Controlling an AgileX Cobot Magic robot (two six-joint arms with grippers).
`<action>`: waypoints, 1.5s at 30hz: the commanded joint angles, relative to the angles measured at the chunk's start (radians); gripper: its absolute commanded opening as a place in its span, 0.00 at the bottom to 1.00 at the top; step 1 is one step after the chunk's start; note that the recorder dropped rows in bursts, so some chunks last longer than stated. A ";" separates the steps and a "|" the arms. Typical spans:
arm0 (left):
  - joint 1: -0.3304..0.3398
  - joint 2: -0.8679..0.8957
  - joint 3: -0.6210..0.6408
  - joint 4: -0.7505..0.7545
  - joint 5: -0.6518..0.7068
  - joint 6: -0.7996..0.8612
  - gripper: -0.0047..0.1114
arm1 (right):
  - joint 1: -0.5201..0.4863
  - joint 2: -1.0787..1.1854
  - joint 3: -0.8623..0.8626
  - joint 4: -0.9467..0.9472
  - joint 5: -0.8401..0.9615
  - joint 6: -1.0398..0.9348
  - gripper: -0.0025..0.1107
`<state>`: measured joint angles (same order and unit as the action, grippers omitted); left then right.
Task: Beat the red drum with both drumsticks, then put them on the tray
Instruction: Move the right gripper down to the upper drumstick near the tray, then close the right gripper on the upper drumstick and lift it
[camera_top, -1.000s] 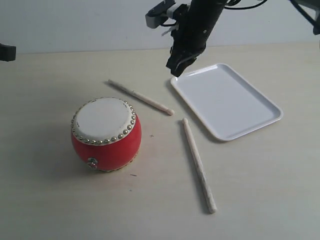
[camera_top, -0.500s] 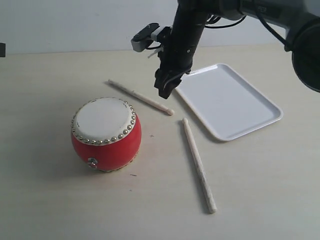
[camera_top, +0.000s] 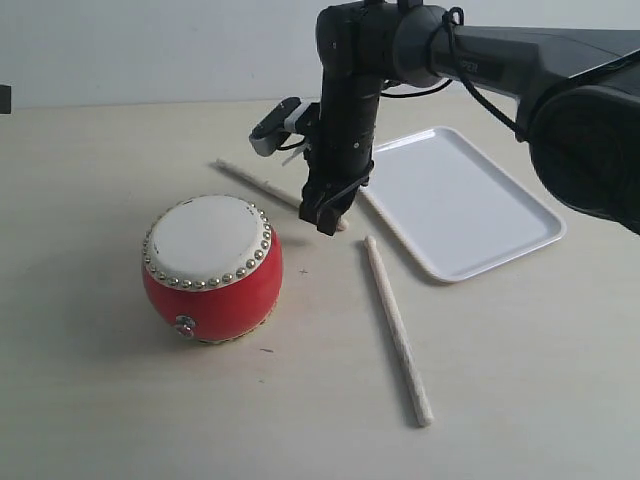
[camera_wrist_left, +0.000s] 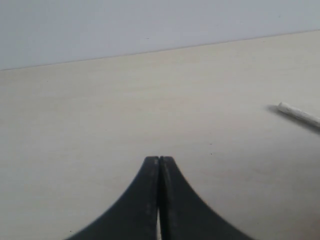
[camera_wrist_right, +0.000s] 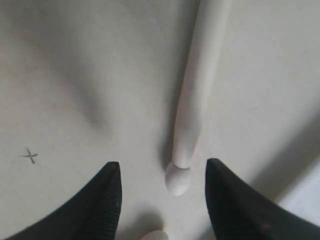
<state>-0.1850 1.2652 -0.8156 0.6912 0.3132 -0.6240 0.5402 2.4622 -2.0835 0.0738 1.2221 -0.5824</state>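
Drumsticks (camera_top: 262, 183) both lay on the table (camera_top: 100, 400); no beat struck yet.
Right gripper (camera_top: 325, 220) hung open and empty, its jaws either side of the far stick's (camera_wrist_right: 200, 90) rounded tip, between the red drum (camera_top: 210, 265) and the tray (camera_top: 470, 200). The near stick (camera_top: 397, 330) lay just beside the tray. Left gripper (camera_wrist_left: 159, 161) was closed on nothing. Grasping, drumming and traying all remained.

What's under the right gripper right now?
The rounded tip of one drumstick lies on the table between the open jaws of the right gripper, not gripped. In the exterior view the gripper hides most of that end; the wrist view shows it.
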 joint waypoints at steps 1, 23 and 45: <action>-0.006 0.004 -0.010 -0.004 -0.014 -0.001 0.04 | 0.001 -0.001 -0.009 -0.003 -0.040 0.012 0.46; -0.006 0.004 -0.010 -0.004 -0.027 -0.001 0.04 | 0.001 0.033 -0.009 0.039 -0.133 0.010 0.43; -0.006 0.004 0.003 0.002 -0.140 0.030 0.04 | 0.001 -0.106 -0.009 -0.108 -0.060 0.184 0.02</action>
<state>-0.1850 1.2668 -0.8156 0.6907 0.2347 -0.6024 0.5402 2.4145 -2.0858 -0.0128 1.1365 -0.4062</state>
